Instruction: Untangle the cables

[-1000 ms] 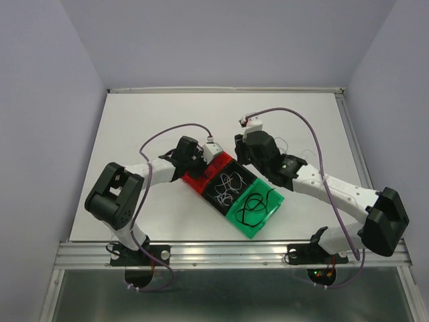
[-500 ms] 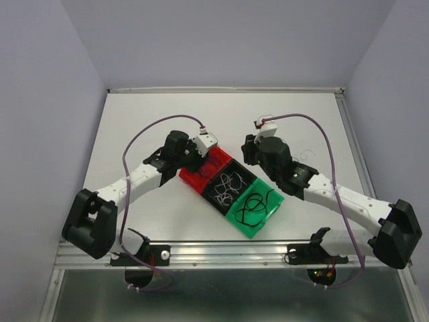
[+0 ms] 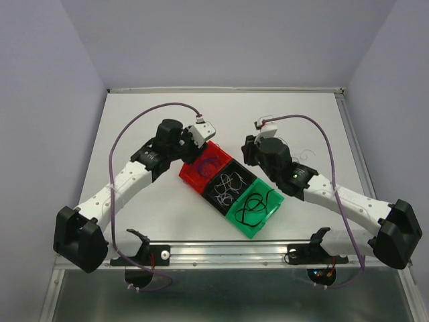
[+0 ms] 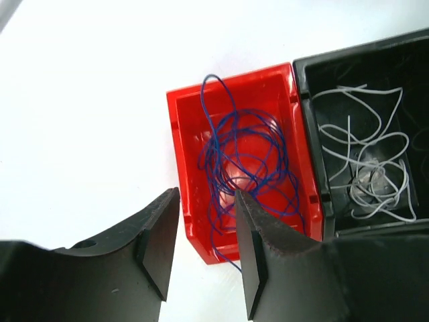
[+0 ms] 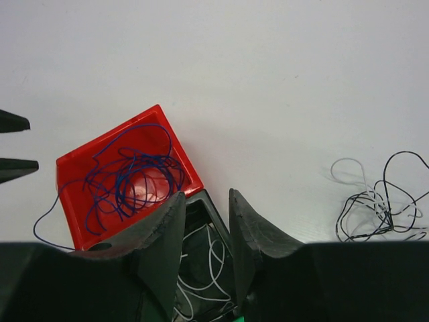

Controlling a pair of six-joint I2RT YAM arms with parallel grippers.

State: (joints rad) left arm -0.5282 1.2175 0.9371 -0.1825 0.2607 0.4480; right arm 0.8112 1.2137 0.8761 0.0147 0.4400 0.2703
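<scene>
Three bins stand in a row. The red bin (image 3: 193, 177) (image 4: 179, 154) holds the blue-purple cables (image 3: 211, 163) (image 4: 248, 161); one strand hangs over its near wall. White cables (image 3: 231, 182) (image 4: 369, 174) lie in the black bin (image 4: 305, 107), and a black cable (image 3: 253, 206) in the green bin (image 3: 268, 209). A loose tangle of black and white cables (image 5: 375, 201) (image 3: 303, 154) lies on the table to the right. My left gripper (image 3: 192, 147) (image 4: 206, 194) hovers open over the red bin's outer edge, holding nothing. Above the black bin's far corner my right gripper (image 3: 249, 153) (image 5: 206, 194) is open and empty.
The white table (image 3: 154, 114) has a raised rim at the back and right (image 3: 348, 134) and a metal rail at its near edge (image 3: 221, 251). Mauve hoses arc over both arms.
My left gripper has opened and pulled back up from the red bin, leaving the blue-purple cables inside. The right arm shifted slightly right, then stayed still.
</scene>
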